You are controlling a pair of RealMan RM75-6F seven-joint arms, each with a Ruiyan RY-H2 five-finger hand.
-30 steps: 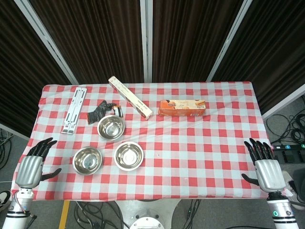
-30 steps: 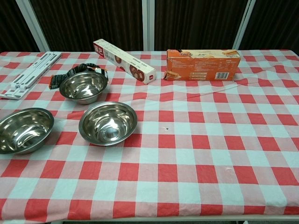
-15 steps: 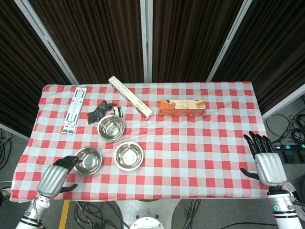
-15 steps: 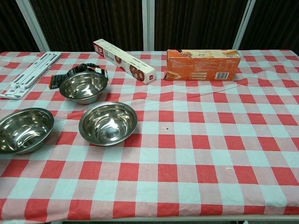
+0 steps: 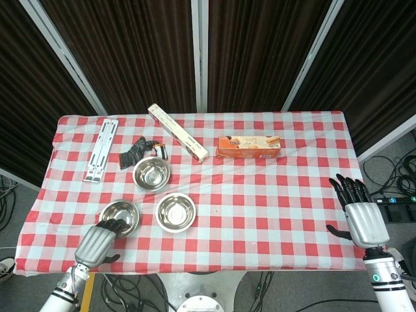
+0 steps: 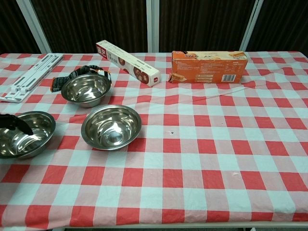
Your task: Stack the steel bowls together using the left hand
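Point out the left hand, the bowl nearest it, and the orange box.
left hand (image 5: 97,244), head view, on the silver back of the hand.
nearest steel bowl (image 6: 24,134), chest view, on its inner wall.
orange box (image 6: 208,67), chest view, on the printed face turned toward the camera.

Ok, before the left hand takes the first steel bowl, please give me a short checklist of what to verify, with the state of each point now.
1. Left hand at the nearest round steel bowl: ok, fingertips reach over its near rim.
2. Grasp closed on that bowl: cannot tell.
3. Other two steel bowls, the middle one and the far one, upright and apart: ok.
4. Black strap clear of the far bowl: not ok, it lies right behind the bowl.
5. Right hand out of the way: ok, at the table's right edge, fingers spread.
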